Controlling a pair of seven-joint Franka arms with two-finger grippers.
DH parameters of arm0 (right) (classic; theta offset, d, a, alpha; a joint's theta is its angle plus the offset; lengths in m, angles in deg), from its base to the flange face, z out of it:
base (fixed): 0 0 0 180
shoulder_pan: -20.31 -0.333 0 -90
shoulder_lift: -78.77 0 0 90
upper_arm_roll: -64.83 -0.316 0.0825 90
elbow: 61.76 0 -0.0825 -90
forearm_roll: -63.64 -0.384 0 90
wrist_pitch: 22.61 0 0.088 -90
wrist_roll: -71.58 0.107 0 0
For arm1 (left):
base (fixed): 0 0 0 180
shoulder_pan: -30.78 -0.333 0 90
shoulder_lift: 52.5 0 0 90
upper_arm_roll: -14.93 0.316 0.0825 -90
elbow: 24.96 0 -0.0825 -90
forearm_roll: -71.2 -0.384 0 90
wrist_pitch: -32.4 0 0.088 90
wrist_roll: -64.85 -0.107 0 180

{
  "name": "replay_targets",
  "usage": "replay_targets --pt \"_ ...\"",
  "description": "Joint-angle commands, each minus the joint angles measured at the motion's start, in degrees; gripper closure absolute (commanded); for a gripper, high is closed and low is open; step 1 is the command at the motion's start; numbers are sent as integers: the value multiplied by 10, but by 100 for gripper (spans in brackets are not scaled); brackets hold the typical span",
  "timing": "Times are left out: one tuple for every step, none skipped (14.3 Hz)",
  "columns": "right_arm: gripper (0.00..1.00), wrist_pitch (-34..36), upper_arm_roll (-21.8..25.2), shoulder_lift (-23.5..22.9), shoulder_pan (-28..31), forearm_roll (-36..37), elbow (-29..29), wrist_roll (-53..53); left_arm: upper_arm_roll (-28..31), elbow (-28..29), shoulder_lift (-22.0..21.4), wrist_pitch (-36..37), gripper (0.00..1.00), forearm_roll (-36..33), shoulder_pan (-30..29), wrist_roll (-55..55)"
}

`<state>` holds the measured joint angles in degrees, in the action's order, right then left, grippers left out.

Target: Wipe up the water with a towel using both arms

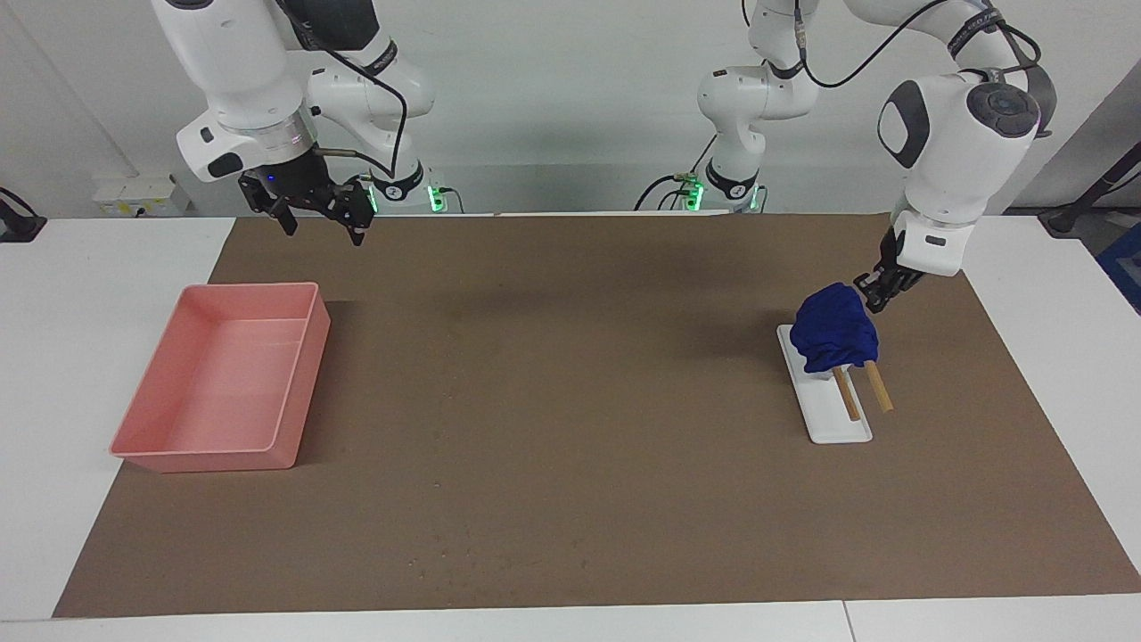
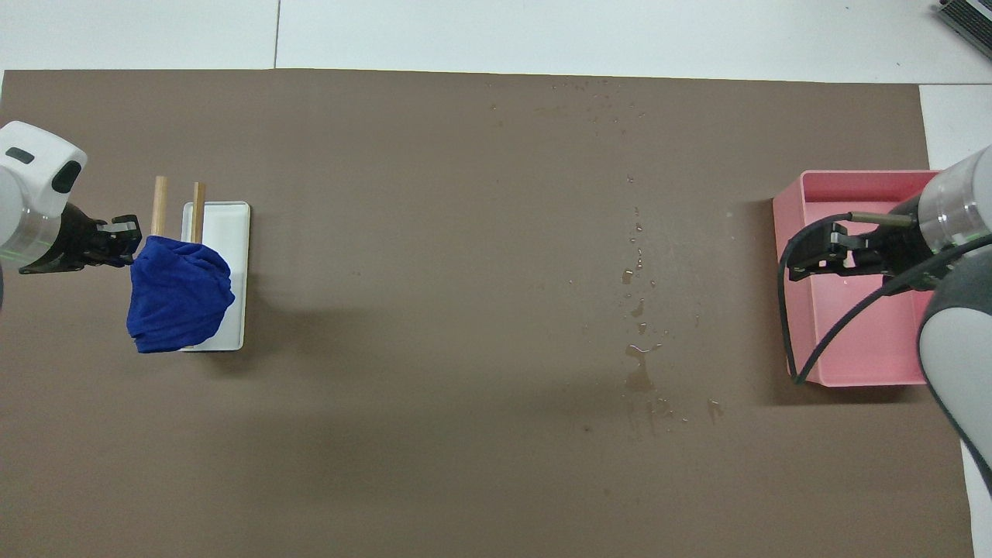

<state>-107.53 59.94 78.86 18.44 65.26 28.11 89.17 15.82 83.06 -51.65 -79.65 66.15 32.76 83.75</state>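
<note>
Probably robotics lab: two white arms (image 1: 945,152) bolted at bare white table (image 1: 89,285) (brown mat (image 1: 570,401), plain wall).

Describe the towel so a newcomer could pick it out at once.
Start at the brown mat covering the table and go to the left arm's end, where a white rack with two wooden rods stands. The towel is the wrinkly deep-blue bundle draped over those rods, the only blue, soft thing there.
</note>
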Motion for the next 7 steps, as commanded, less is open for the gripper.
replay_targets --pt "0 9 -6 -3 11 0 -7 -12 3 55 0 -95 0 -5 0 9" --pt "0 9 -6 -3 11 1 -7 -12 3 63 5 -118 0 -5 0 10" --pt "0 9 -6 -3 11 1 -7 -12 3 64 6 -124 0 -5 0 10" --pt "0 9 -6 -3 11 1 -7 -12 3 64 8 -126 0 -5 0 10" --pt "0 9 -6 -3 11 1 -7 -12 3 67 9 -127 0 -5 0 10" --pt "0 9 -6 -3 11 1 -7 -12 3 74 9 -130 0 -5 0 5" --pt "0 9 -6 -3 11 1 -7 -12 3 85 7 -136 0 -7 0 3"
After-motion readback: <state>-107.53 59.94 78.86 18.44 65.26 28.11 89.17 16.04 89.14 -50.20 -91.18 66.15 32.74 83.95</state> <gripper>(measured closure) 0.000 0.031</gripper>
